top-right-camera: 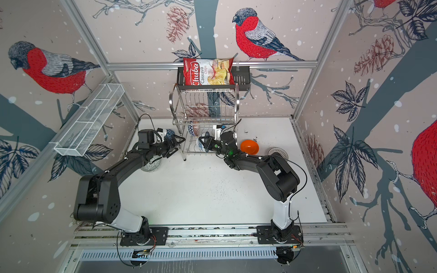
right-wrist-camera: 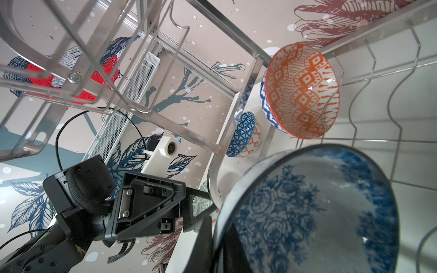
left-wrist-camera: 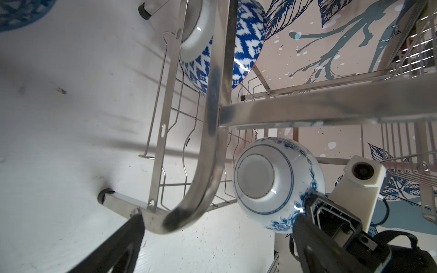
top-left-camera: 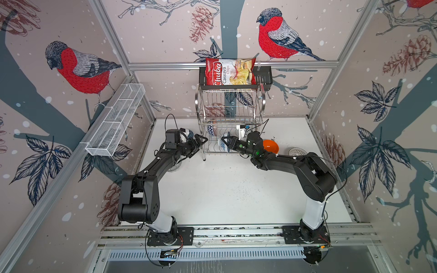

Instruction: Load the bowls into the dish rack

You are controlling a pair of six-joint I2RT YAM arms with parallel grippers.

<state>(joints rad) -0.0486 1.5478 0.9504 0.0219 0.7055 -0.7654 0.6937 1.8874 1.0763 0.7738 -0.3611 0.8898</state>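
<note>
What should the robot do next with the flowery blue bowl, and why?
Probably ease the right gripper down so the flowery bowl settles into a free slot on the lower shelf of the dish rack. The gripper is shut on its rim, holding it on edge over the wires, near the orange-patterned bowl standing there.

Top views bright and even, lit from overhead. Soft arm shadows fall on the white desk (top-left-camera: 224, 189) in front of the dish rack (top-left-camera: 230, 118), and the edges bend from the wide lens. Wrist views: rack tubes near the lens are blurred with glare streaks. The floral bowl (right-wrist-camera: 307, 212) is soft and dim inside.
</note>
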